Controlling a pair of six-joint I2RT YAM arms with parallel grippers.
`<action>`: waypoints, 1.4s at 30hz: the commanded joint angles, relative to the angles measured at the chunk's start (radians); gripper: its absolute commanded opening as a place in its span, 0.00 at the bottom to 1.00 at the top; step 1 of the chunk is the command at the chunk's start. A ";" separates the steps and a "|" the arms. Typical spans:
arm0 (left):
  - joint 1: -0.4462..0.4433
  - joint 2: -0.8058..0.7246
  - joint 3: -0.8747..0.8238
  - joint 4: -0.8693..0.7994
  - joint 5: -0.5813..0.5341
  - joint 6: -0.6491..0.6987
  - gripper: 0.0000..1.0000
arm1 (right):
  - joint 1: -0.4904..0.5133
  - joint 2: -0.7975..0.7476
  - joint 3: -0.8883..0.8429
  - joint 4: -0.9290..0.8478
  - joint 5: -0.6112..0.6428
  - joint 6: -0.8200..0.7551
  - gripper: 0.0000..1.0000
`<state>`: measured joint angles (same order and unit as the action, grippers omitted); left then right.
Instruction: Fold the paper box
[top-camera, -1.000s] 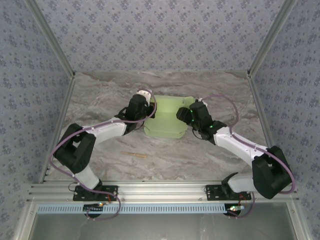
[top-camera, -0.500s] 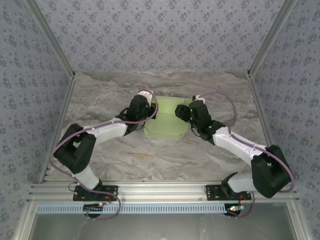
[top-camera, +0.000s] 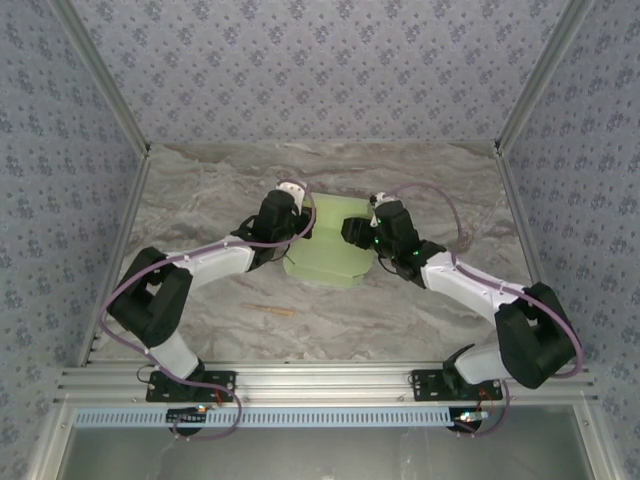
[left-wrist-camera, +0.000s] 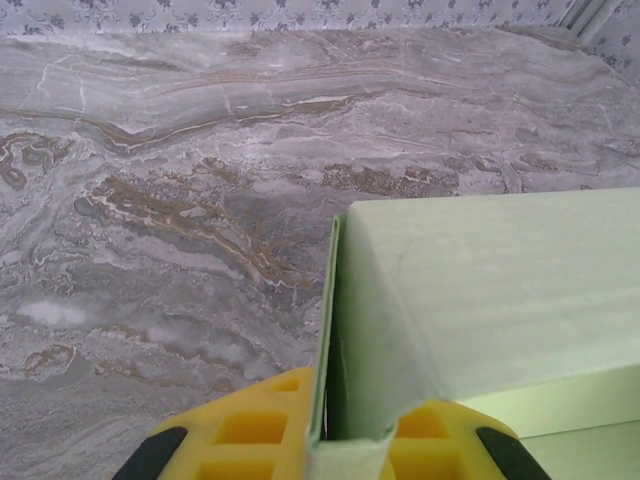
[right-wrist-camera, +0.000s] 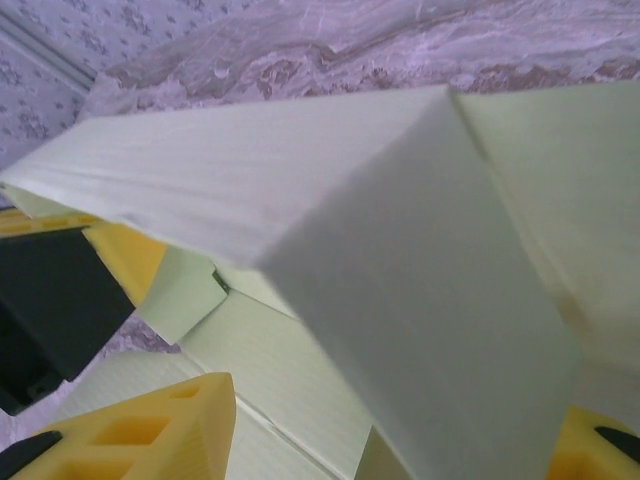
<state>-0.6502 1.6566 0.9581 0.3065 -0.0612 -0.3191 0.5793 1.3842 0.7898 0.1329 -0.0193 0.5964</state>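
Pale plain green on the paper box (top-camera: 330, 250). Grey marbling with white and rusty-brown veins on the bench (top-camera: 200, 195). Yellow on the fingers (left-wrist-camera: 250, 425) of left end effector (left-wrist-camera: 345, 440) and right end effector (right-wrist-camera: 375, 430). Blue-grey floral print on walls (top-camera: 320, 70); purple on cables (top-camera: 447, 195).

Paper box (top-camera: 335, 262), stick (top-camera: 268, 310) on marble table (top-camera: 200, 200)

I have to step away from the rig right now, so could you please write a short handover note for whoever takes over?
Left hand: shut on a flap at the left edge of the paper box.
Right hand: open, straddling a raised panel on the box's right side.
Box: middle of the table, between both hands, partly folded.
Done: some panels raised.
Left: probably fold the remaining panels and tuck the tabs.
A tan stick lies nearer the bases, apart from the box.
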 joint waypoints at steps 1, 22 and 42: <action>-0.014 -0.027 0.027 0.029 0.028 0.005 0.00 | 0.020 0.038 0.047 -0.024 -0.057 -0.027 0.52; 0.051 -0.038 0.011 0.009 0.022 -0.020 0.00 | -0.135 -0.303 0.162 -0.544 -0.144 -0.454 0.65; 0.071 -0.057 0.053 -0.041 0.136 -0.043 0.00 | -0.497 0.013 0.141 -0.241 -0.755 -0.545 0.52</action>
<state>-0.5823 1.6264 0.9611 0.2787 0.0448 -0.3538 0.0364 1.3964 0.9188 -0.1638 -0.6704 0.1192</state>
